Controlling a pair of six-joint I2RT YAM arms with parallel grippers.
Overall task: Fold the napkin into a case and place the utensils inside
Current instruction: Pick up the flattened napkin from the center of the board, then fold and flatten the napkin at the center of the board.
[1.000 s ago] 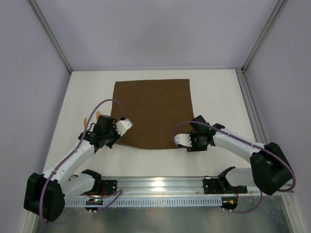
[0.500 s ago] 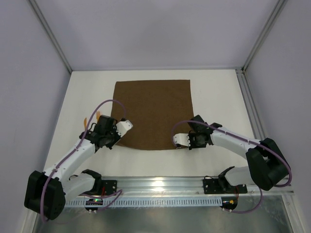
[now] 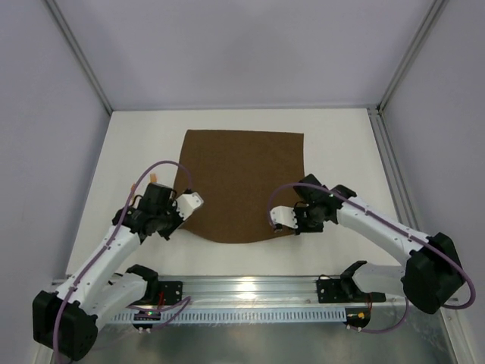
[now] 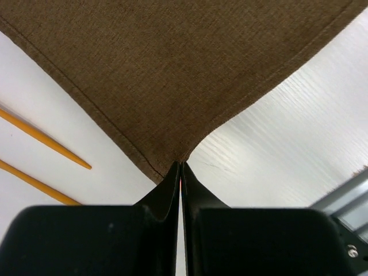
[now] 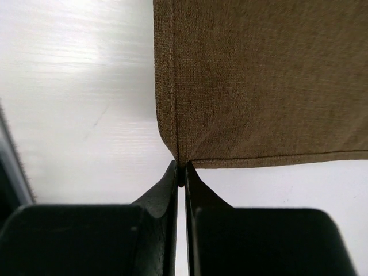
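Grip comes first: left pincer (image 4: 180,167) and right pincer (image 5: 180,167) are each pinched tight on 1 near corner of the napkin (image 3: 242,182), which lies spread on the desk (image 3: 341,152). Lift both corners evenly and carry them toward the far edge, with the hem taut so the fold lands square. 2 orange utensils (image 4: 46,140) lie just left of the napkin; steer clear of them.

The napkin (image 3: 242,182) is recorded as plain dark brown, finely woven; the utensils (image 4: 46,140) as orange-yellow; the surface (image 3: 341,152) as white.
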